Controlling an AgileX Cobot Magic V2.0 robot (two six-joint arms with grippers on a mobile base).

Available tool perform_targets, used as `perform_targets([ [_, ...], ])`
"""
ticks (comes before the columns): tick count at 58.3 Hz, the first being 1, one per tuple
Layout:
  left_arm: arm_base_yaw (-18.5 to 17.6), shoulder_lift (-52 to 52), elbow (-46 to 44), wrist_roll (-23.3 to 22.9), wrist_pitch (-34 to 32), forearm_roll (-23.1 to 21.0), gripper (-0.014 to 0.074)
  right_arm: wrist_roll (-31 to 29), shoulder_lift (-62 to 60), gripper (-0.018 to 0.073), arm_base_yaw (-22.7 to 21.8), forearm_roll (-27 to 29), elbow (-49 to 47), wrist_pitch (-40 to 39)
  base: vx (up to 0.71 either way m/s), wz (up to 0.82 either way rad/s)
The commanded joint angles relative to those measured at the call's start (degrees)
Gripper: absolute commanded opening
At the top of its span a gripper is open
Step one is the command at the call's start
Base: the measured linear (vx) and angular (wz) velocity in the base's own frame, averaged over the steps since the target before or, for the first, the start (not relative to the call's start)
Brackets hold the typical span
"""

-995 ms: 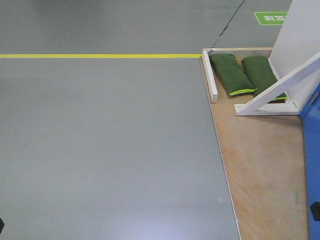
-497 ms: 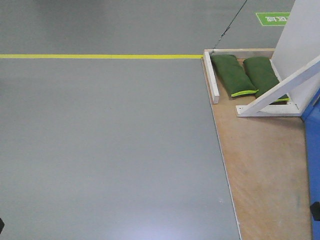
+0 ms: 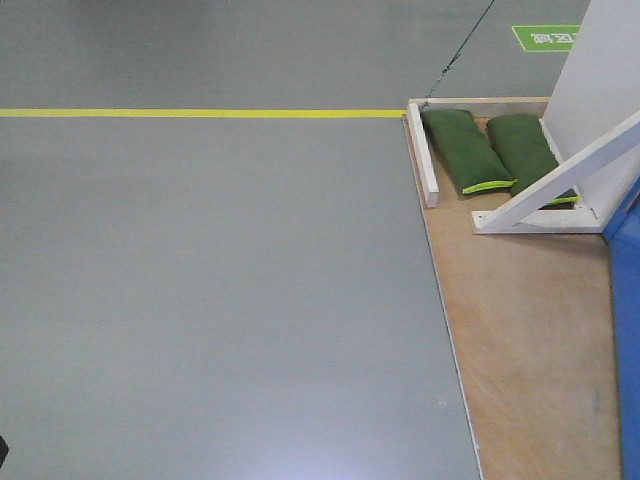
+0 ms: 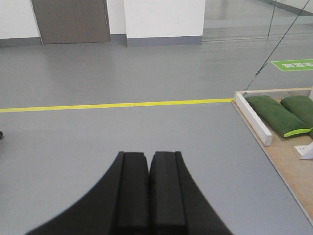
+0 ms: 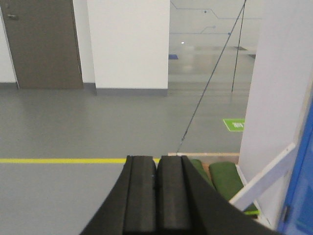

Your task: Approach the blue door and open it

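Observation:
The blue door (image 3: 628,330) shows only as a bright-blue strip along the right edge of the front view. It also shows in the right wrist view (image 5: 301,191) at the far right, with a small dark fitting on its edge. Its handle and lock are out of view. My left gripper (image 4: 148,155) is shut and empty, held above grey floor. My right gripper (image 5: 156,159) is shut and empty, left of the door and apart from it.
The door stands on a plywood base (image 3: 520,330) with a white wall panel (image 3: 600,80) and a white diagonal brace (image 3: 560,180). Two green sandbags (image 3: 465,150) lie on the base behind a white bar (image 3: 421,155). A yellow floor line (image 3: 200,112) crosses the grey floor. A dark cable (image 5: 210,78) slants up.
The view has shifted slightly left: the door and frame sit further right in the front view, and the dark piece at the lower right edge has left the frame.

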Motion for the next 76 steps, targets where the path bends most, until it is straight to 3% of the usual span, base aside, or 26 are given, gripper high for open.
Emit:
perform_targets([
  [1, -0.02, -0.67, -1.52, -0.05, -4.76, -0.34, 0.0073, -0.40, 8.35, 0.0012, -0.21, 1.29, -13.24, -4.03, 0.00, 0.00],
  [13, -0.02, -0.67, -1.52, -0.05, -4.76, -0.34, 0.0073, -0.40, 18.05, 0.0012, -0.21, 1.64, -28.21, -12.95, 0.00, 0.00],
  [28, -0.02, -0.67, -1.52, -0.05, -4.76, -0.34, 0.0073, -0.40, 21.43, 0.0012, -0.21, 1.59, -29.51, -28.87, 0.00, 0.00],
  [33, -0.02, -0.67, -1.52, -0.05, -4.76, -0.34, 0.0073, -0.40, 22.69, 0.0012, -2.44, -1.51, -29.55, -32.70, 0.00, 0.00],
  [38, -0.02, -0.67, -1.52, -0.05, -4.76, -0.34, 0.0073, -0.40, 24.01, 0.0012, -8.26, -7.89, -29.55, -36.23, 0.00, 0.00],
  [41, -0.02, -0.67, -1.52, -0.05, -4.76, -0.34, 0.0073, -0.40, 24.82, 0.0012, -13.91, -12.14, -29.55, -38.18, 0.00, 0.00],
  [50, -0.02, -0.67, -1.52, -0.05, -4.76, -0.34, 0.0073, -0.40, 25.97, 0.0012, -28.87, -12.58, -29.55, -43.27, 0.00, 0.00],
  [60, -0.02, -0.67, -1.52, -0.05, -4.76, -0.34, 0.0073, -0.40, 26.97, 0.0012, -46.11, -5.64, -29.55, -48.70, 0.00, 0.00],
  [76, -0.02, -0.67, -1.52, -0.05, -4.76, -0.34, 0.0073, -0.35, 28.90, 0.0012, -70.38, 15.06, -29.55, -54.24, 0.00, 0.00],
])
